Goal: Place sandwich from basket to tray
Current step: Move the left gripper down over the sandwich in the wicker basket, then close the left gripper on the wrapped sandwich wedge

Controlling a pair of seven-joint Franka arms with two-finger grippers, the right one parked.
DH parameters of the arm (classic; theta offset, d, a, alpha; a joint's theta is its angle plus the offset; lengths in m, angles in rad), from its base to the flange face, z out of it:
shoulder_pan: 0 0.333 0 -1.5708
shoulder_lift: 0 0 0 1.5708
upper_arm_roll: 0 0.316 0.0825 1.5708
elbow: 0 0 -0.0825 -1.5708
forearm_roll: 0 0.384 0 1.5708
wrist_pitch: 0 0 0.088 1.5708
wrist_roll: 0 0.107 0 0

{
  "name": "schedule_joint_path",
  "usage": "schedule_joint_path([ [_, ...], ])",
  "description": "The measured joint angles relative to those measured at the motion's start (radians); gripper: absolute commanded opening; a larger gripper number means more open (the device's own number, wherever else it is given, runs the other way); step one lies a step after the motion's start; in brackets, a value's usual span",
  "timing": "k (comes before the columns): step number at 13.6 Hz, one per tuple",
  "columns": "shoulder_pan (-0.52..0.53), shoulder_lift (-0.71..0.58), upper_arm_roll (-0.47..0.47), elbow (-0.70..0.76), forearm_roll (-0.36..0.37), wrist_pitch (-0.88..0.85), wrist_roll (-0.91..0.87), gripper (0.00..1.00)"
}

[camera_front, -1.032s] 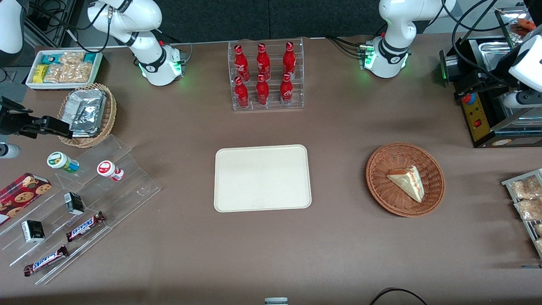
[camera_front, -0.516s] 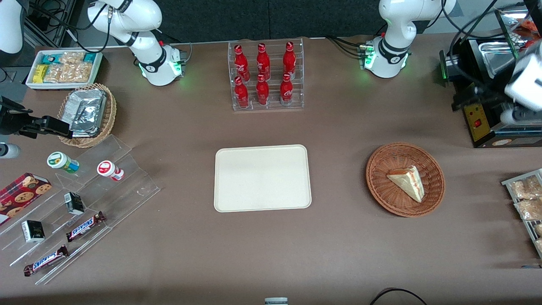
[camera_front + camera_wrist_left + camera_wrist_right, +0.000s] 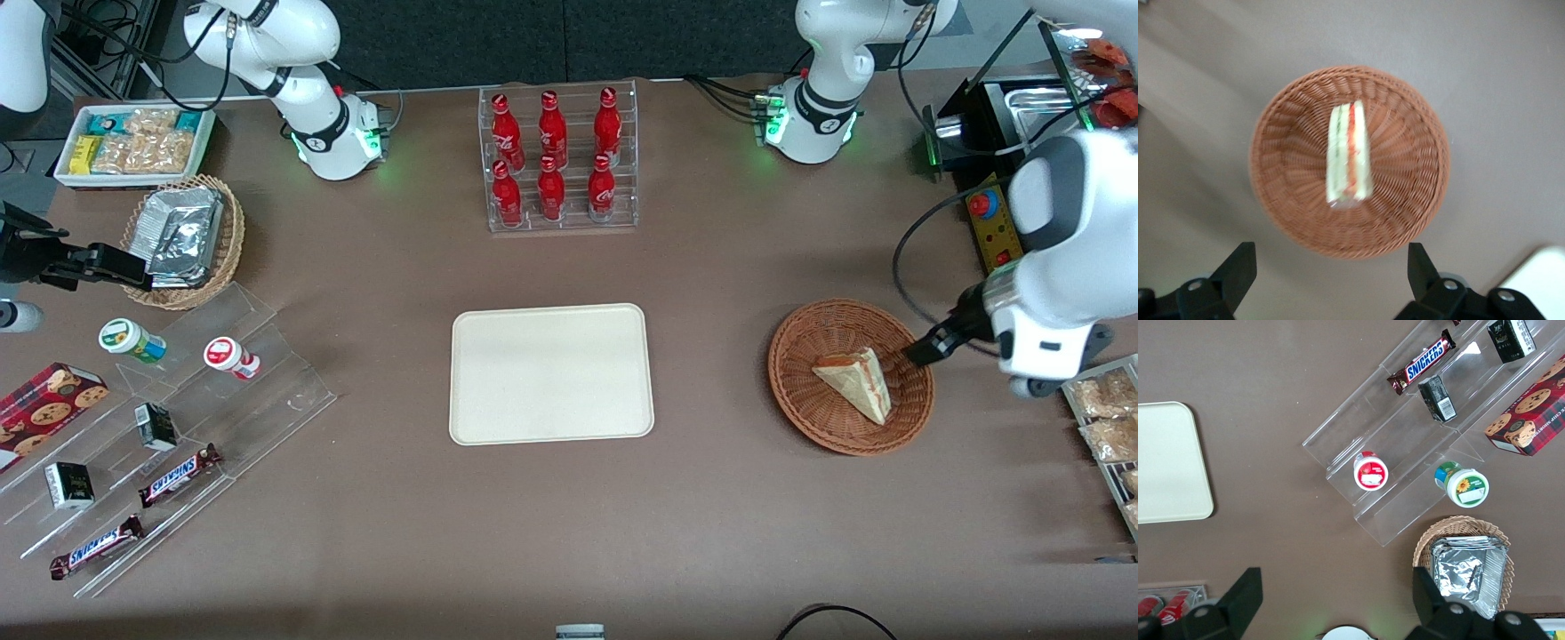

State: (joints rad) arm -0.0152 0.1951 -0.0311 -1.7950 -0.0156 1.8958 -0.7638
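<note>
Sandwich: we see the sandwich [image 3: 855, 382] lying in the basket [image 3: 805, 413], toward the working arm's end of the table.
Basket: round reddish-brown wicker, resting on the brown table [image 3: 729, 267], well apart from the tray [image 3: 551, 373].
Tray: cream, rectangular, with nothing on it, near the table's middle; the bottle rack [image 3: 558, 160] stands farther from the front camera than it.
Gripper: the gripper [image 3: 1328, 277] hangs above the basket; its two black fingers [image 3: 1238, 267] stand wide apart with nothing between them.
Front view only: we get the whole layout here, with the arm's white wrist over the table just beside the basket's rim, and the wedge's broad pale face.
Left wrist view only: we look straight down on the sandwich [image 3: 1349, 153] and see its cut edge, a red-orange stripe between pale bread and greenish layers. A corner of the tray [image 3: 1541, 283] shows at the frame's border.
Long axis: in the front view the wedge runs diagonally, its narrow tip pointing toward the front camera and the working arm's end; the thick end lies farther from the camera.
</note>
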Motion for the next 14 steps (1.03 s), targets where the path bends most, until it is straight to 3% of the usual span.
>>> schedule_joint_path([
  [5, -0.055, 0.052, -0.003, -0.157, 0.001, 0.251, -0.247, 1.0],
  [14, -0.053, 0.064, 0.009, -0.329, 0.04, 0.431, -0.273, 1.0],
])
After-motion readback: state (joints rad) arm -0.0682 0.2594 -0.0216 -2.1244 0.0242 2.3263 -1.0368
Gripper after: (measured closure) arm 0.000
